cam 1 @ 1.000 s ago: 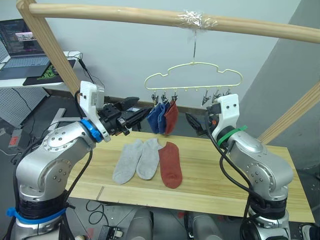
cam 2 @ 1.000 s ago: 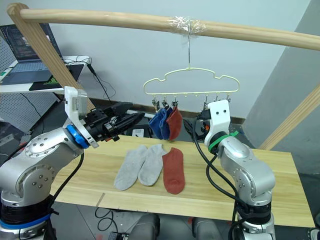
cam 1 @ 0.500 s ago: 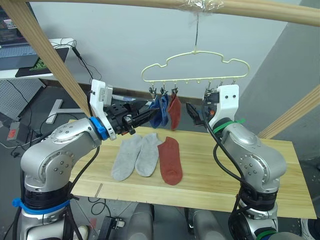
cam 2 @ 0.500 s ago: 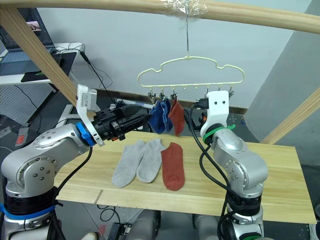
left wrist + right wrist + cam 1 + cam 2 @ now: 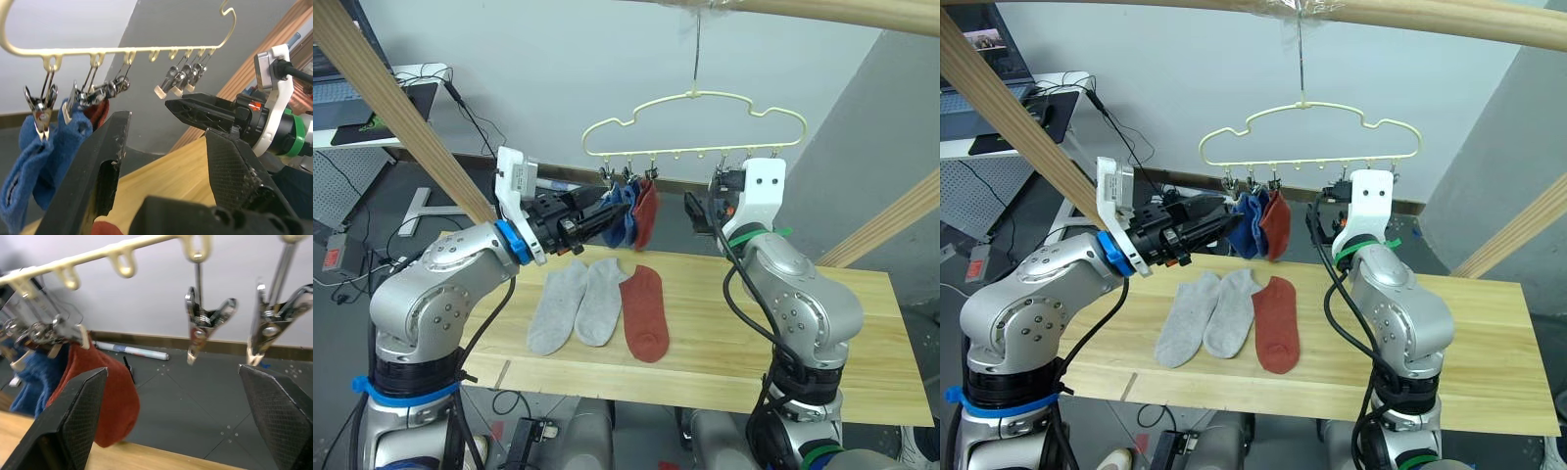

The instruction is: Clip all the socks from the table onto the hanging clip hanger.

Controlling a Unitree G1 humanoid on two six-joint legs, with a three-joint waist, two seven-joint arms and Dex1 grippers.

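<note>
hanging from the clip hanger [image 5: 695, 122]: two blue socks [image 5: 620, 217] and one rust red sock [image 5: 645, 215].
two grey socks [image 5: 576, 305] and a red sock [image 5: 644, 314] lie side by side on the bench [image 5: 862, 343]. left claw [image 5: 607, 217], fingers apart, is at the hung blue socks; right claw [image 5: 696, 214], fingers apart, is below the free clips [image 5: 230, 320].
</note>
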